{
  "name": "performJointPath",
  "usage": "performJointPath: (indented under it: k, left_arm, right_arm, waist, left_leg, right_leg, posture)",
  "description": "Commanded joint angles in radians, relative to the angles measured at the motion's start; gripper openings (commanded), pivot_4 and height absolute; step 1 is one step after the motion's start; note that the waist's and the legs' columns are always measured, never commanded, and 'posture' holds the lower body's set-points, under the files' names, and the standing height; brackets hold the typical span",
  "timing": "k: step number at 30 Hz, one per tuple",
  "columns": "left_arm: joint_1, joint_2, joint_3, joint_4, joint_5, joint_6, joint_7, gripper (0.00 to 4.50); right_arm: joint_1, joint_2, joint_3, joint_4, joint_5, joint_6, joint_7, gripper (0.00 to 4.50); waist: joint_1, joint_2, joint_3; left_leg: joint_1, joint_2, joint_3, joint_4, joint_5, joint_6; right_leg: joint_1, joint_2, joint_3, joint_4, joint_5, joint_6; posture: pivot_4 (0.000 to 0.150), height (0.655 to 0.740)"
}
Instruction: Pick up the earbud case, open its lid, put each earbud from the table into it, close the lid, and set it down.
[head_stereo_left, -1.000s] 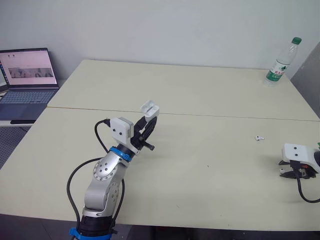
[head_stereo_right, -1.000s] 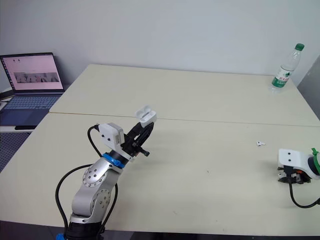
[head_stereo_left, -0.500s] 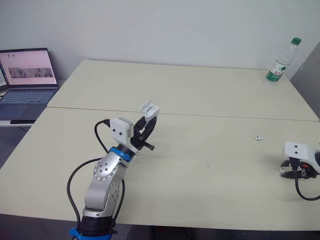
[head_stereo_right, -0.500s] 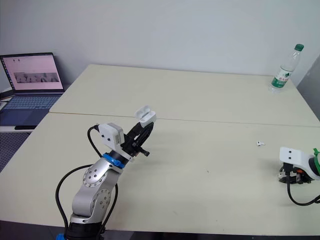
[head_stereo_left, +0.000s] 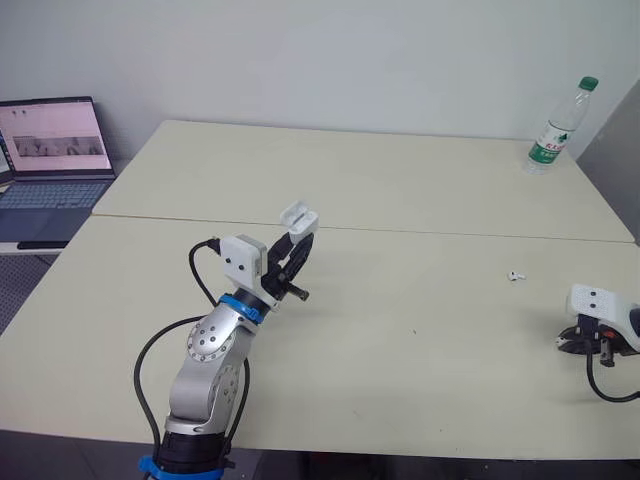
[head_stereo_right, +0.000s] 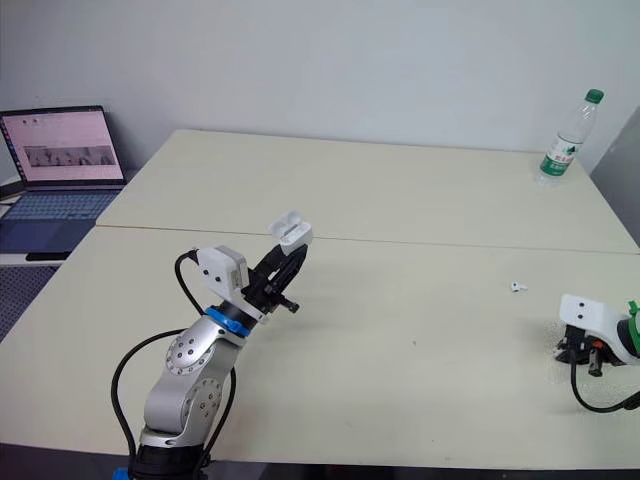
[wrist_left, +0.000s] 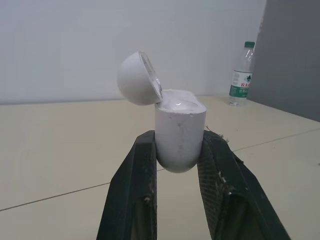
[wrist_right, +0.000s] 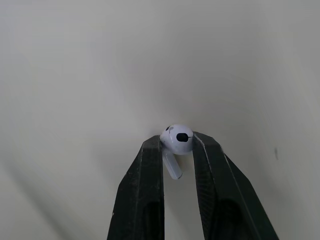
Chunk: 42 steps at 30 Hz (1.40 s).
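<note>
Our left end effector (wrist_left: 178, 144) pinches the earbud case (wrist_left: 180, 131) upright above the table (head_stereo_left: 400, 180), lid open to receive; our right end effector (wrist_right: 177, 146) pinches one earbud (wrist_right: 175, 137); a second earbud (head_stereo_left: 516, 274) lies nearby.

Wide table (head_stereo_left: 400, 180), pale cream top, matte, made of two slabs; thin dark seam (head_stereo_left: 450, 233) runs across from left to right. Wall (head_stereo_left: 300, 60) behind plain white, bare, evenly lit; soft diffuse light, faint shadows only. Dark grey panel (wrist_left: 295, 50) stands at right, past table's far corner. Clear plastic water bottle (head_stereo_left: 552, 140), green cap and label, upright near that far right corner. Open laptop (head_stereo_left: 50, 150), screen lit, off table's left side. Dark speckled floor (head_stereo_right: 15, 290) below left edge.
</note>
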Motion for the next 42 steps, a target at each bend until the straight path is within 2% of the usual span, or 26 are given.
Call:
performJointPath:
  k: [1, 5, 7, 10, 16, 24, 35, 42]
  left_arm:
    - [-0.018, 0.001, 0.001, -0.019, -0.004, -0.028, -0.009, 0.74]
    - [-0.046, -0.013, -0.001, 0.002, -0.007, -0.031, -0.005, 0.74]
    - [-0.057, -0.017, -0.005, 0.013, -0.007, -0.034, -0.009, 0.74]
    - [-0.077, -0.019, -0.017, 0.033, -0.001, -0.038, -0.018, 0.74]
    - [-0.139, -0.014, -0.017, 0.080, 0.007, -0.044, -0.028, 0.74]
    - [-0.208, -0.030, -0.033, 0.113, 0.015, -0.049, -0.025, 0.74]
    - [-0.214, -0.057, -0.059, 0.100, 0.029, -0.062, -0.022, 0.74]
    - [-0.213, -0.054, -0.058, 0.097, 0.026, -0.067, -0.022, 0.74]
  right_arm:
    - [-0.069, 0.120, -0.053, -0.234, 0.179, 0.186, -0.038, 0.44]
    - [-0.203, 0.373, -0.127, -0.543, 0.445, 0.591, -0.267, 0.44]
    - [-0.263, 0.492, -0.151, -0.633, 0.542, 0.714, -0.379, 0.44]
    - [-0.358, 0.708, -0.156, -0.712, 0.607, 0.777, -0.587, 0.44]
    - [-0.422, 0.958, -0.102, -0.719, 0.584, 0.701, -0.805, 0.44]
    - [-0.456, 1.081, -0.045, -0.641, 0.553, 0.583, -0.895, 0.44]
    - [-0.480, 1.093, 0.023, -0.537, 0.442, 0.445, -0.932, 0.44]
    - [-0.460, 1.077, 0.018, -0.552, 0.453, 0.452, -0.936, 0.44]
  waist:
    - [-0.010, 0.000, 0.000]
    - [-0.023, 0.003, 0.002]
    - [-0.019, 0.004, 0.002]
    - [-0.014, 0.003, 0.002]
    - [0.007, 0.003, 0.002]
    - [0.002, 0.003, 0.002]
    - [0.001, 0.003, 0.002]
    - [0.001, 0.003, 0.002]
  left_leg:
    - [0.000, 0.001, 0.000, 0.000, 0.000, 0.000]
    - [0.001, 0.001, -0.002, -0.001, 0.000, -0.001]
    - [-0.001, 0.001, -0.004, 0.000, 0.001, -0.001]
    - [-0.003, 0.000, -0.004, 0.000, 0.000, -0.001]
    - [-0.006, -0.004, -0.003, 0.000, 0.000, -0.001]
    - [-0.006, -0.002, -0.004, 0.000, 0.000, -0.001]
    - [-0.006, -0.002, -0.004, -0.001, 0.000, -0.001]
    - [-0.006, -0.002, -0.003, -0.001, 0.000, -0.001]
  right_leg:
    - [0.000, 0.001, 0.000, 0.000, 0.000, 0.000]
    - [-0.001, 0.003, 0.001, 0.003, 0.000, 0.000]
    - [-0.001, 0.003, -0.001, 0.004, 0.000, 0.000]
    - [-0.002, 0.001, -0.003, 0.003, 0.000, 0.000]
    - [-0.004, -0.003, -0.003, 0.002, 0.000, 0.000]
    - [-0.005, -0.001, -0.003, 0.003, 0.000, 0.000]
    - [-0.005, -0.001, -0.003, 0.002, 0.000, 0.000]
    - [-0.005, -0.001, -0.003, 0.002, 0.000, 0.000]
  posture:
    - [0.150, 0.7400]
    - [0.150, 0.7400]
    - [0.150, 0.7400]
    - [0.150, 0.7400]
    - [0.150, 0.7400]
    - [0.150, 0.7400]
    - [0.150, 0.7400]
    - [0.150, 0.7400]
